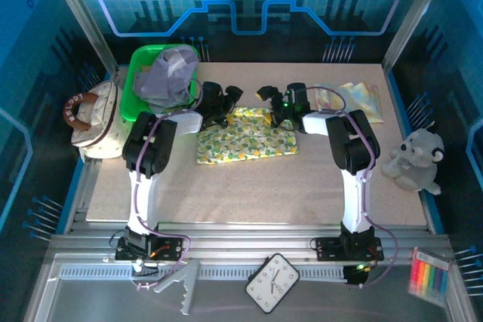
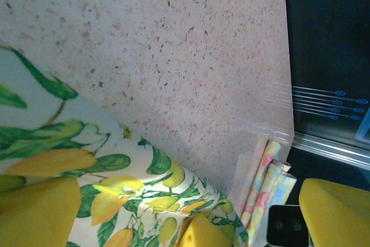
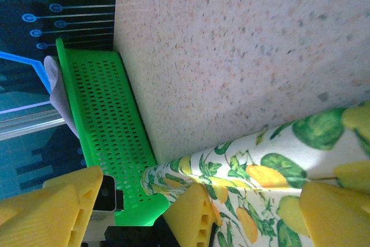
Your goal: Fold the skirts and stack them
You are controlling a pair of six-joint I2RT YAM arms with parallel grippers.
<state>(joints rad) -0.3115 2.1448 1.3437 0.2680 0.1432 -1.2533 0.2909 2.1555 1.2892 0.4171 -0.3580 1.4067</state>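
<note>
Left end effector: fingers spread wide with nothing gripped. It sits at the upper left corner of the printed skirt.
Right end effector: fingers likewise spread wide with nothing gripped. It sits at the same skirt's upper right corner.
Printed skirt: yellow-green with a lemon-and-leaf print, lying flat on the counter at frame centre. Its upper edge is under both end effectors.
Grey skirt: lavender-grey, heaped in the basket at upper left of the frame.
Basket: green and perforated, just beside the printed skirt's upper left corner.
Pastel cloth: folded, at upper right of the counter, apart from the printed skirt.
Counter: speckled beige.
Handbag: cream with a brown handle, at the left edge.
Plush toy: pale, at the right edge.
Clock: at bottom centre, between the arm bases.
</note>
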